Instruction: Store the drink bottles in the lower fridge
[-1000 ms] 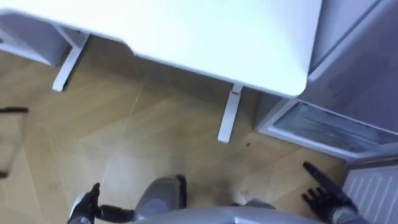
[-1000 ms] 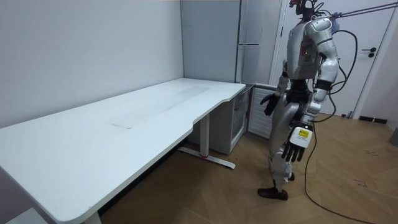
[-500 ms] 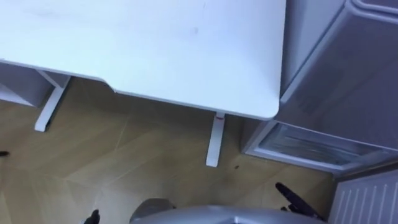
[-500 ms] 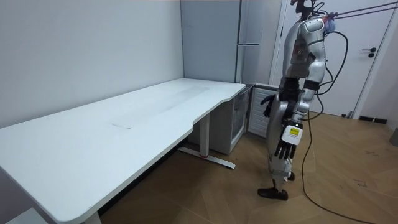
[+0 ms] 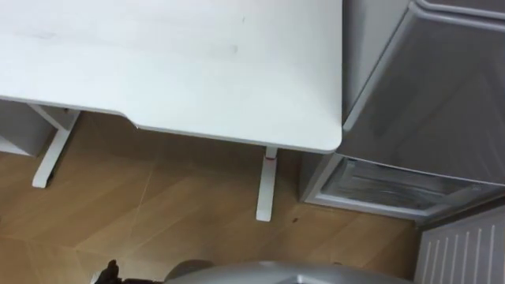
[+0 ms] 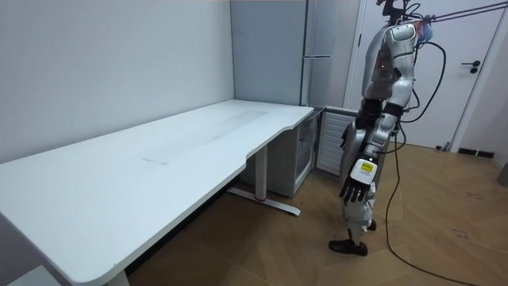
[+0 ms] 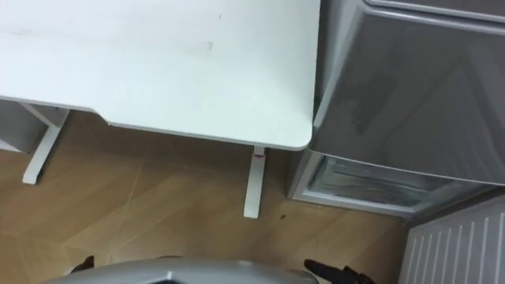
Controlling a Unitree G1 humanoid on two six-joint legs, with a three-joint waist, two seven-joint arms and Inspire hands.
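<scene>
The fridge is standing at the right end of the desk, its side just beside the desk's rounded corner, and it is well apart from both hands. The left hand is hanging by the robot's thigh in the room view, fingers straight and loosely spread, pointing at the floor and holding nothing. The right hand is showing at the bottom edge of the right eye view, below the fridge's foot. What shows of its fingers is stretched out flat, and they are touching nothing.

The fridge is looking tall, grey and smooth, with a seam running across it near the top in the room view. Its lower compartment is lying open at floor level, showing a pale, glassy inside. A white ribbed panel is standing just beside that opening, toward the robot's right.

There is one fridge, one desk and one panel. Two white legs are showing under the desk in the eye views, one near the fridge and one far to the left. The robot is standing upright on the wooden floor between the desk's end and a white door
</scene>
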